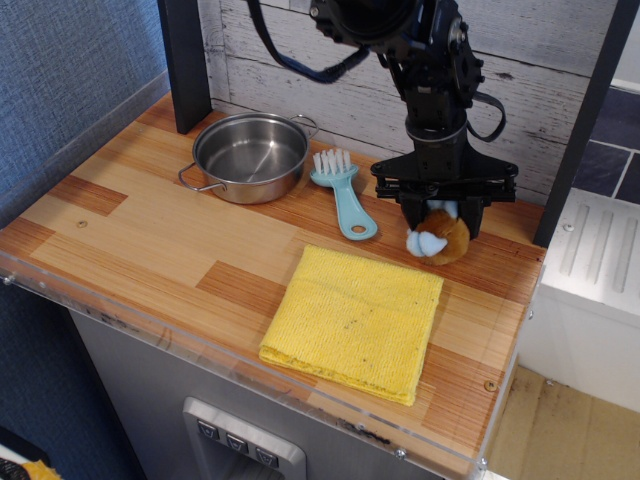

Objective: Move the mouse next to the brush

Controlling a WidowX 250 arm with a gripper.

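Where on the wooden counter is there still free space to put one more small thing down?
Bare wood lies left of the yellow cloth, in front of the pot. It is crowded at the back right: brush, mouse and gripper sit close together.

The countertop (pixel 150 240) is planked wood with a smooth, slightly glossy finish and a clear plastic strip along its front edge. The pot (pixel 250 155), upper left, is shiny brushed metal. The brush (pixel 345 195) is smooth teal plastic with white bristles. The mouse (pixel 440 238) looks soft and plush. The cloth (pixel 355 320), lower centre, is nubby yellow fabric. The gripper (pixel 440 205) is matt black. The back wall (pixel 300 70) is rough whitewashed boards.
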